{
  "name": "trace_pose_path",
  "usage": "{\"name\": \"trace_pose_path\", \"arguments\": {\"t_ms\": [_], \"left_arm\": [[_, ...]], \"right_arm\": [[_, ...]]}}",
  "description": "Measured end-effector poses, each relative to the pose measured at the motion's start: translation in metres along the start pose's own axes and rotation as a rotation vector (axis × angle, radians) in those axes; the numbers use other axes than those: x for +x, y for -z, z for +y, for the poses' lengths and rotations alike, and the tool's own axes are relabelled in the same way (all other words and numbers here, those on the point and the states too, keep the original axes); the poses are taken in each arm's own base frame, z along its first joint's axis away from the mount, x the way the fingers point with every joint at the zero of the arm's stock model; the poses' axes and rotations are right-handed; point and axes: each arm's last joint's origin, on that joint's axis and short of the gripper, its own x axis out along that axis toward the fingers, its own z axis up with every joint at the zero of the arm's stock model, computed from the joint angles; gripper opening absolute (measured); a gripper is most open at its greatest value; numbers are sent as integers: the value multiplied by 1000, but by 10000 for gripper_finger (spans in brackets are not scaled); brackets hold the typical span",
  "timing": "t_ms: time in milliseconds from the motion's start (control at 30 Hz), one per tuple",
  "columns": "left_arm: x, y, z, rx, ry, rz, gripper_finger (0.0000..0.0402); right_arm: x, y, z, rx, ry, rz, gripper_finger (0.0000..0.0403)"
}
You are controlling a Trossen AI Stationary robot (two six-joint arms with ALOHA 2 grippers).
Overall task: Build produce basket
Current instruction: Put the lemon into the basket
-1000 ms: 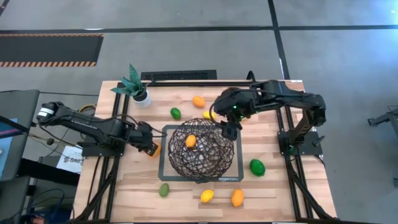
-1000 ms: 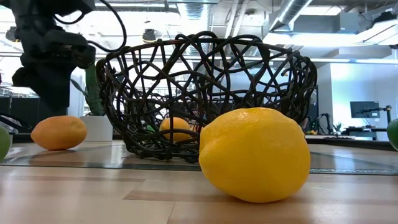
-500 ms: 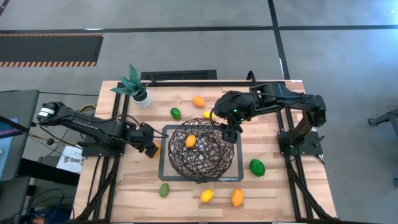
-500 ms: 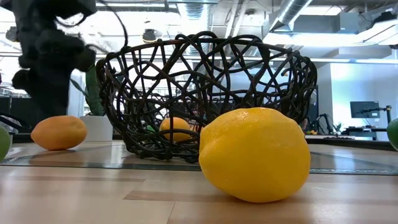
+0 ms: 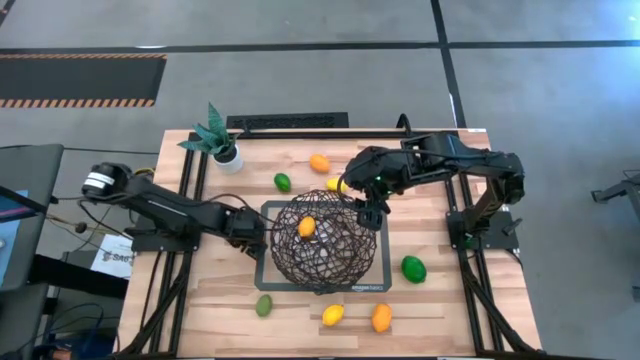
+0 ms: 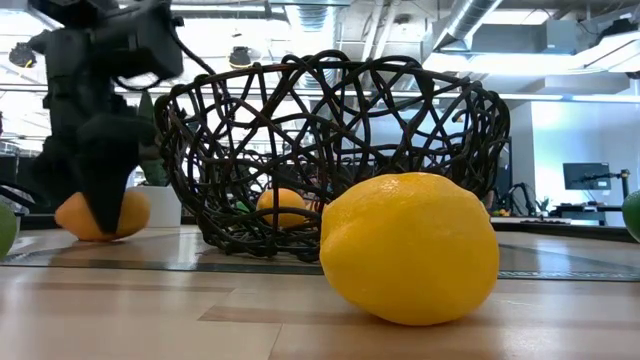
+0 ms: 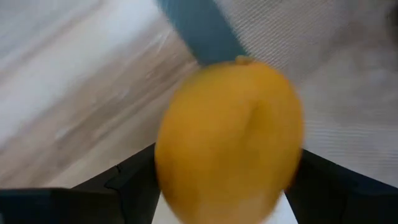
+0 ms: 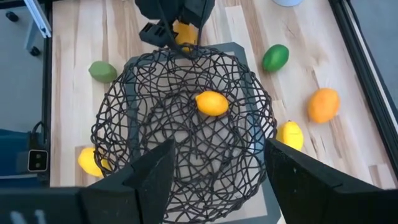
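Holding 1 orange fruit (image 8: 212, 102), the basket (image 5: 322, 240) sits beneath the right gripper's (image 5: 370, 214) released jaws; left gripper (image 5: 247, 231) has its open fingers around another fruit (image 7: 229, 138).

Bench (image 5: 440, 300): pale, matt planked wood. Basket (image 5: 322, 240): dark woven wire. Lemon (image 6: 410, 250): finely dimpled, faintly glossy yellow rind.

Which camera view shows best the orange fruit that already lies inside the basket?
The right wrist view: it looks down into the basket, and the orange fruit lies unobstructed on its floor. The high view shows it small. The low view shows it through the wires. The left wrist view shows a different orange fruit.
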Motion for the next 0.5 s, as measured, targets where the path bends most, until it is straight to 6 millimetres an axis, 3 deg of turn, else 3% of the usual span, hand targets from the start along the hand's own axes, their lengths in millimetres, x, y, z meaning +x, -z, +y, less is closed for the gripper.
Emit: {"name": "trace_pose_path", "arguments": {"t_ms": [100, 200, 300, 500], "left_arm": [[9, 0, -2, -3, -37, 46, 271], [10, -1, -5, -10, -61, 60, 234], [-1, -7, -9, 6, -82, 54, 190], [-30, -18, -10, 5, -73, 7, 190]], "right_arm": [[0, 1, 0, -1, 2, 8, 265], [0, 1, 0, -2, 2, 9, 265], [0, 1, 0, -2, 3, 14, 265], [0, 1, 0, -2, 3, 14, 265]]}}
